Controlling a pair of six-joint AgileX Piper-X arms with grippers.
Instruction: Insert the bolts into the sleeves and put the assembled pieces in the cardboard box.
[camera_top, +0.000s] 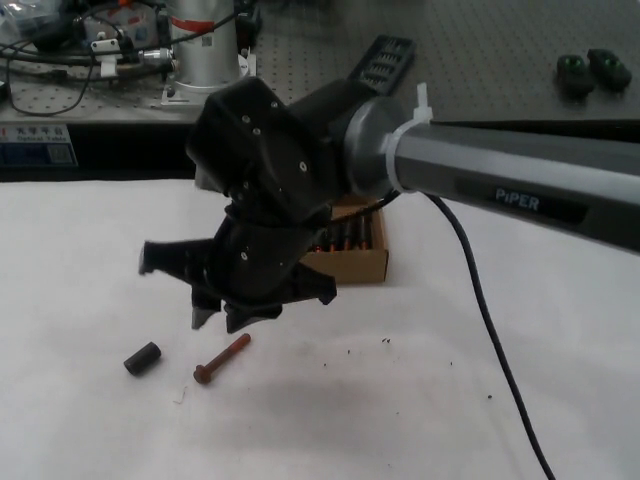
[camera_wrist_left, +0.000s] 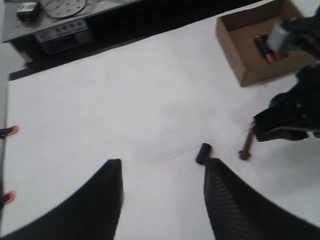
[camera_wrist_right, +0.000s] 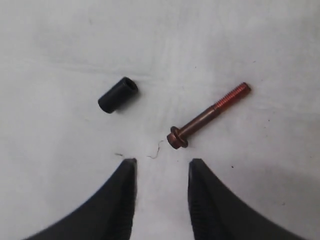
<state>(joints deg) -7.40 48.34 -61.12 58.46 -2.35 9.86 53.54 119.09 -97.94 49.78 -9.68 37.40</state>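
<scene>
Right gripper, jaws apart, above bolt and sleeve; left gripper likewise apart.

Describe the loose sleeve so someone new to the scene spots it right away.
Start at the cardboard box on the white-covered bench; nearer the camera than it, two small parts lie apart on the white. The sleeve is the short black hollow tube; its neighbour, the bolt, is long, thin, copper-coloured and has a flanged head.
</scene>
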